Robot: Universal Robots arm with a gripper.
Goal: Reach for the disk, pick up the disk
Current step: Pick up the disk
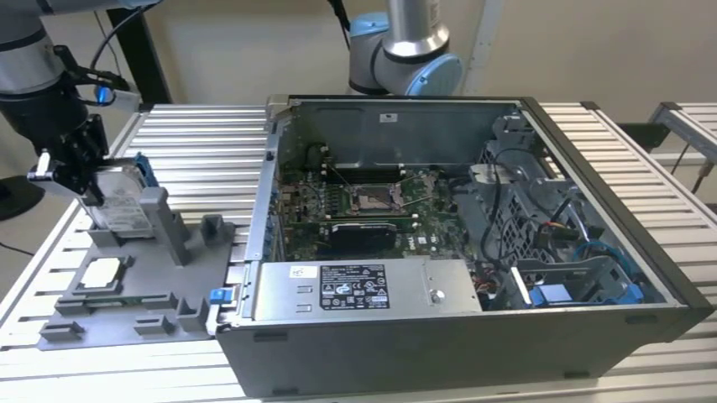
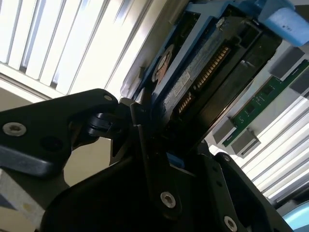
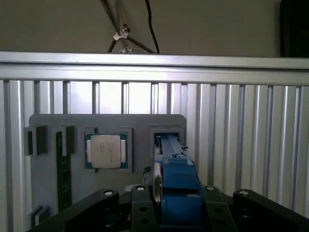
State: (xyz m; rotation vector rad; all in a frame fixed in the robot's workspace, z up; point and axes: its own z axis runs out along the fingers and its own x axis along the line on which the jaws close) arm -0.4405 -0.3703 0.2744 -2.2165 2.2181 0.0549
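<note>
Your end effector (image 1: 87,186) is looking clamped on the disk (image 1: 121,206), which is standing upright betw. its fingers w/ its lower edge in the grey holder (image 1: 123,295) beneath. Reach looks done; lift not yet showing.

A robotics lab bench, as I see it from my remote station. The arm (image 1: 28,59) I drive and a second arm (image 1: 404,54) are mounted at a ribbed aluminium table (image 1: 201,134) before a bare beige wall (image 1: 247,42). An opened computer case (image 1: 448,353) shows its motherboard (image 1: 358,197). Beside it, a grey parts fixture (image 1: 123,315) carries a processor chip (image 1: 103,270) and the disk (image 1: 117,201), with my gripper (image 1: 96,197) closed around it.
</note>
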